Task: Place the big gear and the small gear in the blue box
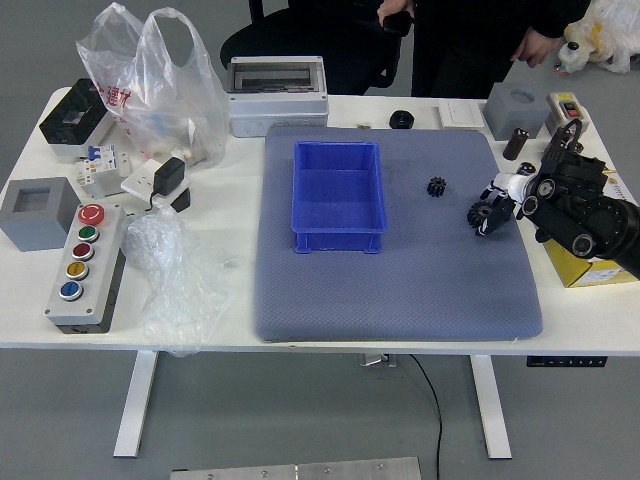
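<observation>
Closing evenly on the toothed rim from opposite sides would serve the right hand best now, I judge, as it bends over the big gear, well to the right of the blue box. Whether it is clamped on the gear or merely around it, I cannot tell. A straight lift should come first, then a carry high enough to pass over the small gear, which lies between the big gear and the box, and over the box's near wall. The big gear is black, round and toothed, partly hidden by the hand; the small one is black too, its teeth chunky. A person's hands hang beyond the box's far side, off the table
</observation>
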